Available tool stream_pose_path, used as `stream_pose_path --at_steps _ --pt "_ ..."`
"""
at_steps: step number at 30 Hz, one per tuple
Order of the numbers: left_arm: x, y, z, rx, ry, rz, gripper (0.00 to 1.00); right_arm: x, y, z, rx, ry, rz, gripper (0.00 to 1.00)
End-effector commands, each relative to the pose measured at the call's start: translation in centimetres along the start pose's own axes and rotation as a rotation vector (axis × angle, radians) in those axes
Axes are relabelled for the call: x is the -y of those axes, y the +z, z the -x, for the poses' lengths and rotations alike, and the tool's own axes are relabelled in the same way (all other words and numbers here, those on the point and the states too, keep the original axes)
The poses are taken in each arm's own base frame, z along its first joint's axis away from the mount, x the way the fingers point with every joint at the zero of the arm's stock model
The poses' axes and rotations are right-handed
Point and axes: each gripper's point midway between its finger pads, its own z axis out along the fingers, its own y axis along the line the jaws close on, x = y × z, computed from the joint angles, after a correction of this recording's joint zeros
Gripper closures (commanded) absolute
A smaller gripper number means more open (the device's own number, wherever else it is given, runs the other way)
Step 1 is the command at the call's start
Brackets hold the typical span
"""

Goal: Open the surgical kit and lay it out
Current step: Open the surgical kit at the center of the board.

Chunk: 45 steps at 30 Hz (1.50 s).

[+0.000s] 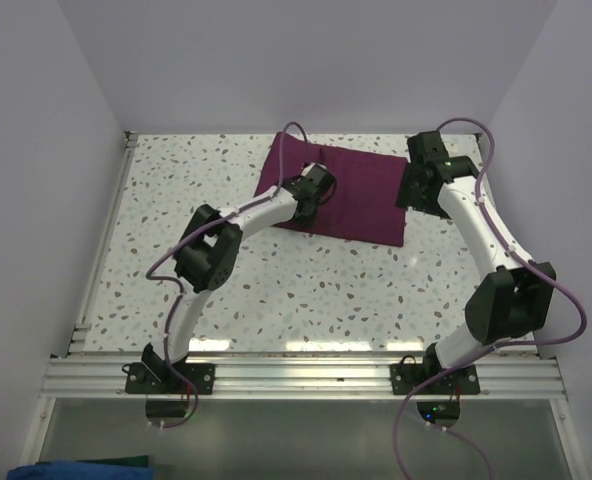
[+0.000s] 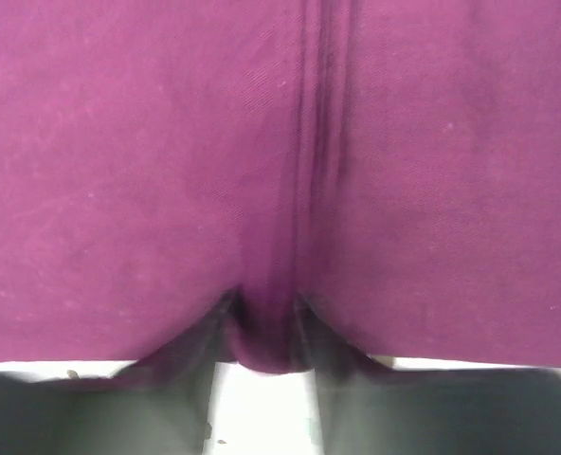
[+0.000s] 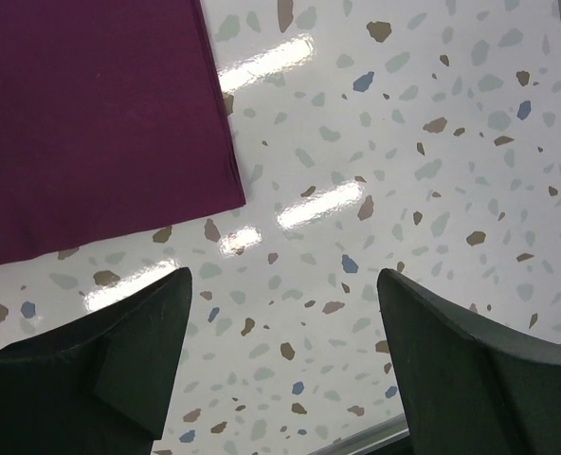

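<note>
Cloth: the dark purple-maroon cloth wrap (image 1: 361, 195) lies flat and folded shut at the far middle of the white speckled table (image 1: 306, 300).

Left gripper: the left gripper (image 2: 264, 318) is down on the near left edge of the cloth. Its two dark fingers are squeezed close together on a little bump of cloth.

Fold line: a long dark crease (image 2: 309, 142) runs away from the pinched spot.

Right gripper: the right gripper (image 3: 285, 284) hangs over bare table just right of the cloth's corner, with its fingers wide apart and nothing in them.
</note>
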Motion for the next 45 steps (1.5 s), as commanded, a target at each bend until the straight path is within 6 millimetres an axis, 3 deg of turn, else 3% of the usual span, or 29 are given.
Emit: stream_pose_path --at_steps 1,3,7,8,11,12,13,14,15,16,17,18,20,21,22,23,25,28,30,31,36,39,45 --pt "-1.0 -0.2 1.6 0.033 -0.001 -0.004 0.78 -0.3 -0.2 0.1 -0.012 0.002 0.01 0.17" --pt "-1.7 -0.3 2.2 0.035 -0.032 -0.02 0.99 -0.4 -0.1 0.2 -0.014 0.001 0.009 0.18" --pt "-3.0 -2.6 5.9 0.106 -0.133 -0.12 1.0 -0.5 0.1 0.4 -0.013 -0.006 0.003 0.18" --pt "-3.5 -4.6 8.2 0.17 -0.172 -0.168 1.0 -0.5 0.1 0.7 -0.007 -0.01 0.003 0.18" --pt "-8.7 -7.2 12.0 0.256 -0.333 -0.164 1.0 -1.2 0.4 1.9 0.005 -0.018 0.016 0.17" --pt "-12.2 -7.0 12.6 0.263 -0.417 -0.125 1.0 -1.5 0.4 2.3 0.007 -0.02 0.022 0.17" --pt "-14.3 -7.1 12.6 0.266 -0.459 -0.098 1.0 -2.2 1.1 2.2 -0.015 -0.032 0.032 0.17" --pt "-16.4 -7.9 12.8 0.275 -0.499 -0.083 1.0 -2.7 0.8 3.5 0.008 -0.023 0.051 0.17" --pt "-19.8 -7.0 11.6 0.251 -0.556 -0.04 1.0 -3.3 1.0 3.7 -0.002 -0.027 0.06 0.17" --pt "-21.6 -7.5 11.4 0.263 -0.587 -0.027 0.99 -4.1 1.8 3.7 -0.025 -0.033 0.076 0.17" --pt "-22.8 -7.3 10.8 0.254 -0.611 -0.02 0.96 -4.9 1.5 5.0 -0.003 -0.024 0.1 0.17" --pt "-25.5 -6.1 8.6 0.212 -0.662 0.019 0.92 -5.4 1.8 5.3 -0.006 -0.022 0.112 0.17" --pt "-26.8 -5.8 7.1 0.183 -0.706 -0.006 0.53 -7.2 2.6 6.4 -0.012 -0.016 0.152 0.17" --pt "-28.1 -4.8 5.2 0.138 -0.748 0.007 0.36 -7.7 2.9 6.7 -0.016 -0.013 0.158 0.17" --pt "-28.1 -4.1 3.7 0.085 -0.757 0.001 0.08 -8.4 2.9 7.7 0.0 -0.002 0.176 0.17" --pt "-27.9 -3.6 2.6 0.043 -0.762 -0.01 0.01 -9.2 4.2 7.5 -0.028 -0.008 0.18 0.17" --pt "-27.6 -2.4 -0.1 -0.048 -0.747 0.007 0.0 -10.2 5.3 7.8 -0.038 -0.006 0.187 0.17" --pt "-26.9 -2.3 -2.1 -0.08 -0.729 -0.005 0.01 -11.8 7.2 9.0 -0.029 -0.005 0.195 0.17" --pt "-26.4 -2.6 -3.3 -0.083 -0.711 -0.021 0.01 -11.8 9.6 8.9 -0.049 -0.007 0.164 0.17" --pt "-26.6 -3.3 -2.9 -0.056 -0.706 -0.025 0.02 -11.9 10.1 9.6 -0.039 0.005 0.161 0.17" --pt "-26.3 -4.7 -4.7 -0.068 -0.676 -0.028 0.04 -10.6 15.2 10.4 -0.074 0.081 0.154 0.21" --pt "-25.5 -6.2 -5.1 -0.04 -0.684 -0.069 0.05 -10.0 16.7 11.4 -0.054 0.11 0.153 0.23" --pt "-24.3 -7.1 -6.7 -0.037 -0.699 -0.11 0.07 -9.7 19.5 13.1 0.008 0.162 0.125 0.27"
